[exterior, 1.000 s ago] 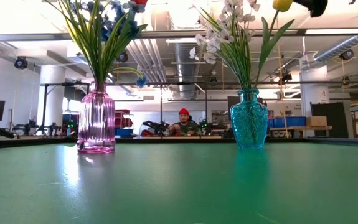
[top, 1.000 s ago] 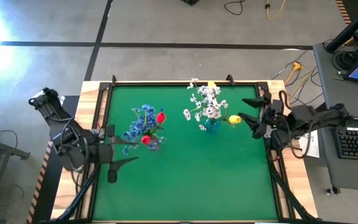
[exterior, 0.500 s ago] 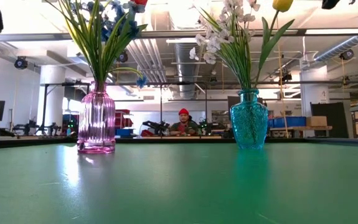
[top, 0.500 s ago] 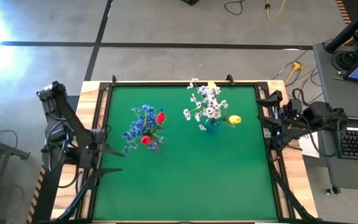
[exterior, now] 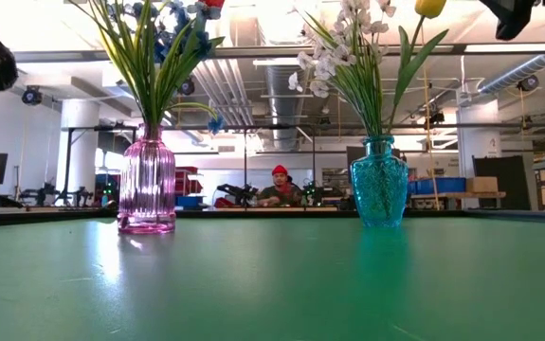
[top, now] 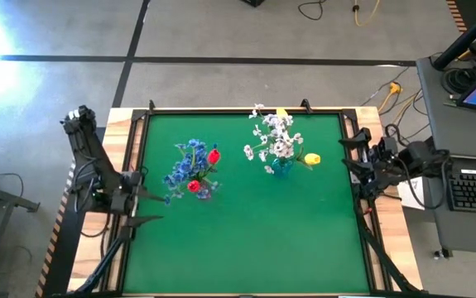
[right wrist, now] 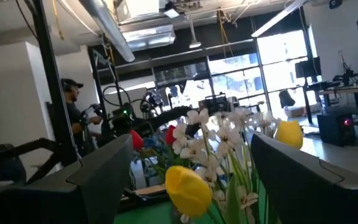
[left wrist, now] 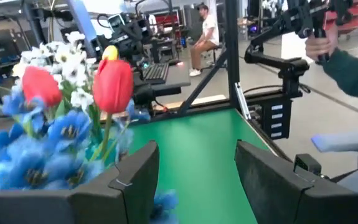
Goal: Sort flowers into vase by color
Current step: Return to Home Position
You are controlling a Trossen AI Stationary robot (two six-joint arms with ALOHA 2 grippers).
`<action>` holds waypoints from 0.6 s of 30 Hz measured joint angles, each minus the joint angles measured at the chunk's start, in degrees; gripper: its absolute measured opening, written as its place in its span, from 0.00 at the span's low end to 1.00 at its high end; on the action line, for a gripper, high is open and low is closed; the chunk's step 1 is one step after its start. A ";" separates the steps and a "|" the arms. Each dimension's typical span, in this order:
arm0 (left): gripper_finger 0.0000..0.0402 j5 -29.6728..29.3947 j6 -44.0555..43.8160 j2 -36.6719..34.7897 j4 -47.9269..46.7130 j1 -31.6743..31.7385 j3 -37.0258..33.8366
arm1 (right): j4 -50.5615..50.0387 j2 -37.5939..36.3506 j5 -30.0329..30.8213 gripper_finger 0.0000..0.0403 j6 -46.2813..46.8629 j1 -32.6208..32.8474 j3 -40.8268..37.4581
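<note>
Blue clusters (top: 186, 168) and red tulips (top: 213, 155) stand upright in the ribbed pink vase (exterior: 147, 182). White clusters (top: 275, 139) and yellow tulips (top: 311, 158) fill the textured blue vase (exterior: 379, 182), their thin stems vertical. The vases sit well apart on the green mat (top: 254, 240). My left gripper (top: 148, 207) hangs at the mat's left edge, nearer the pink vase, half open and empty. My right gripper (top: 345, 153) (open wider, nothing held) is at the right edge beside the blue one. I judge the sorting finished.
</note>
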 joint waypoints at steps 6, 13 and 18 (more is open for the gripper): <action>0.50 11.05 0.13 -7.31 -0.21 -0.19 -3.15 | 0.09 -1.87 0.32 0.78 1.22 0.00 -1.60; 0.49 15.65 -21.85 -12.51 -16.97 -0.13 -3.94 | 0.09 -2.11 0.33 0.76 1.11 0.00 -3.17; 0.41 15.08 -24.29 -12.39 -16.84 -0.16 -7.13 | -0.11 -2.96 0.31 0.75 -0.19 -0.03 -5.22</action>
